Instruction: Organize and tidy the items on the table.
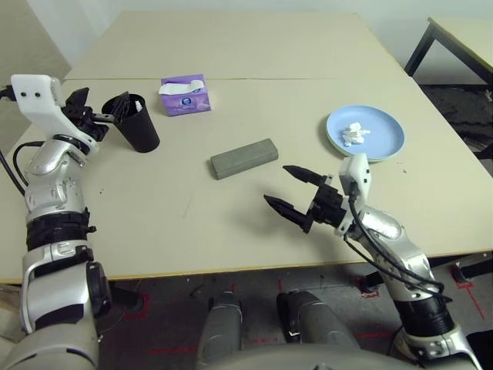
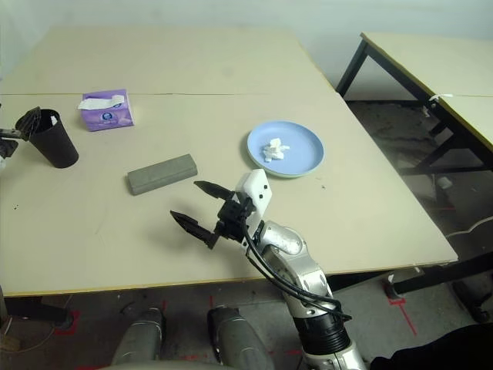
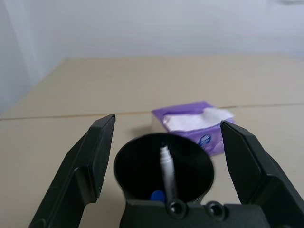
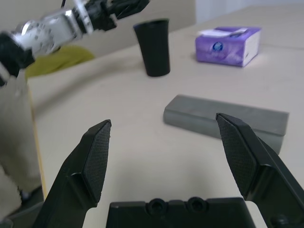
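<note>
A black cup (image 1: pixel 137 125) stands at the table's (image 1: pixel 154 223) left side with a white pen (image 3: pixel 166 164) upright inside it. My left gripper (image 1: pixel 104 109) hovers open just above the cup's rim, its fingers (image 3: pixel 97 156) spread to either side and holding nothing. A grey glasses case (image 1: pixel 243 158) lies in the middle of the table. My right gripper (image 1: pixel 276 183) is open and empty a little in front of the case, pointing at it. At the right, a pale blue plate (image 1: pixel 385 140) holds a crumpled white tissue (image 1: pixel 354 135).
A purple tissue box (image 1: pixel 185 95) sits behind the cup, just in front of the seam line across the table. A second beige table with dark legs (image 2: pixel 431 69) stands off to the right, beyond a gap of dark floor.
</note>
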